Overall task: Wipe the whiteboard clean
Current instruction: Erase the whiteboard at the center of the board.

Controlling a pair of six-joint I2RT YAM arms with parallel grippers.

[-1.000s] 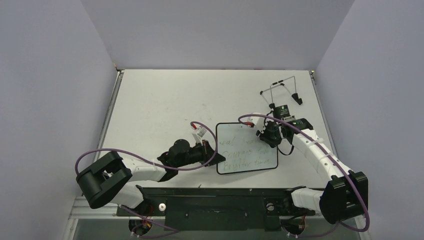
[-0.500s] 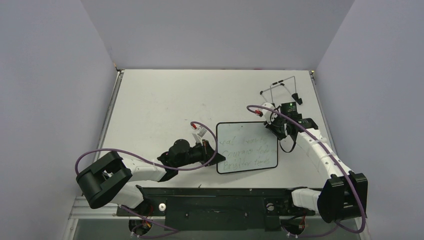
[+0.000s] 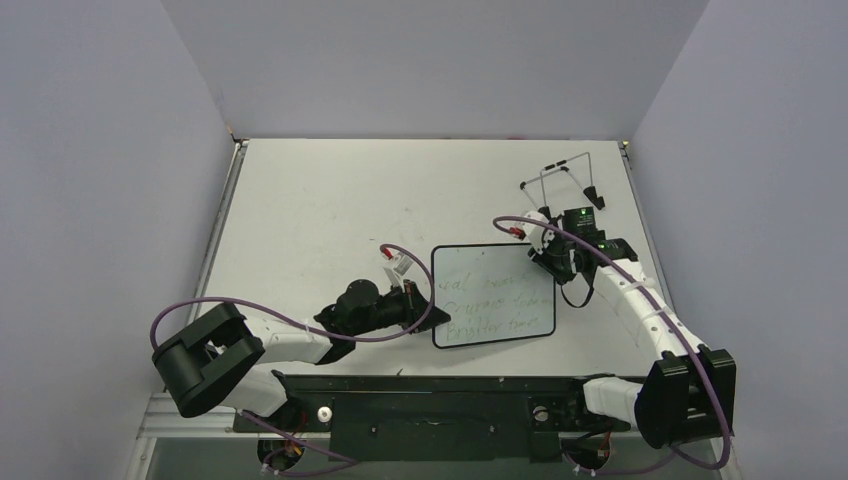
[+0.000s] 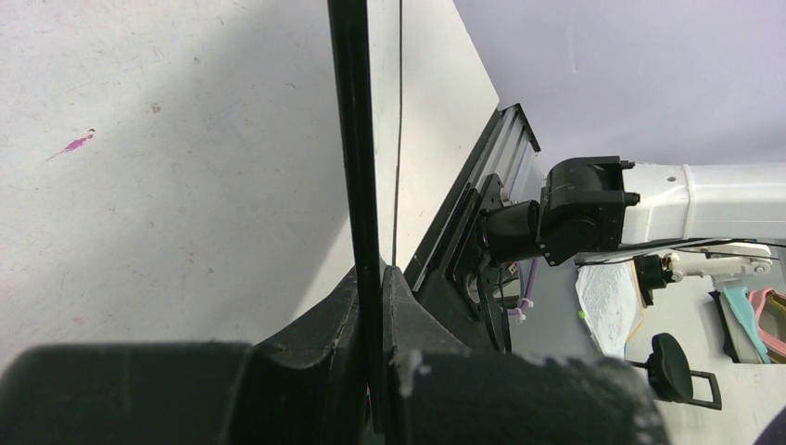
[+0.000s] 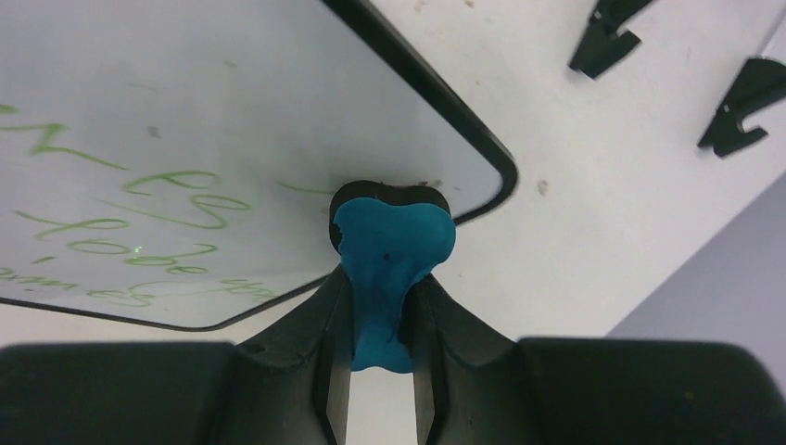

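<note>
Green handwriting in three rows marks the whiteboard (image 3: 493,295), which is held above the tabletop (image 3: 320,220) just ahead of the arm bases, a little right of centre, its long axis running left to right. My left tool (image 3: 415,300) is pinching the board's left rim, with that arm stretched low across the tabletop from its base. My right tool (image 5: 380,287) grips the blue eraser (image 5: 389,236) by its waist. The eraser's head appears to touch the board at its far right corner, just inside the black rim. From there all the writing lies toward the left arm and the near edge, so I judge the wipe must sweep leftward along the rows. The right arm reaches forward, wrist angled down. The wire stand (image 3: 565,180) sits just beyond it.
</note>
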